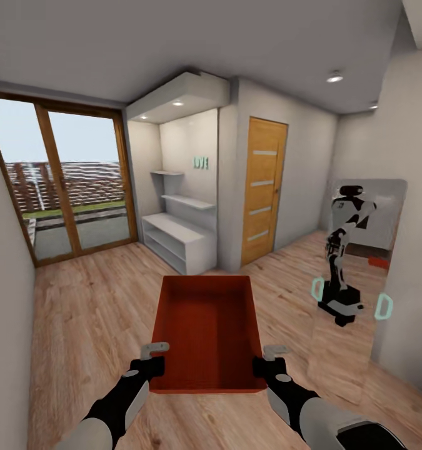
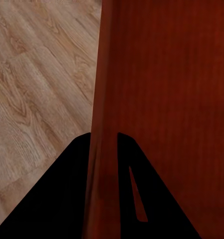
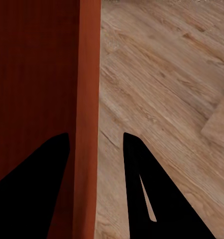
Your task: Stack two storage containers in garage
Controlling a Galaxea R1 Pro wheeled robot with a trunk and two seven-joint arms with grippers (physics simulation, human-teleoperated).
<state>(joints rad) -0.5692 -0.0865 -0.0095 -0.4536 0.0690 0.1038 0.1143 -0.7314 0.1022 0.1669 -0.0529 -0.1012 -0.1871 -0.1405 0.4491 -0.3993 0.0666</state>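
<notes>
Far container (image 1: 379,261) tiny in mirror (image 1: 386,187).

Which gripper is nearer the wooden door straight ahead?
Right. The right gripper grips the storage container's right wall, on the side below the wooden door; the left gripper grips the opposite wall, farther from the door.

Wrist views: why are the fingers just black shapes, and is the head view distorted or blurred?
Left wrist view: the fingers render as flat black silhouettes astride the bin wall, no shading. Right wrist view: same black fingers, floor grain sharp. Head view: wide-angle stretch bends the walls outward, lighting even, mirror reflection crisp, no blur.
</notes>
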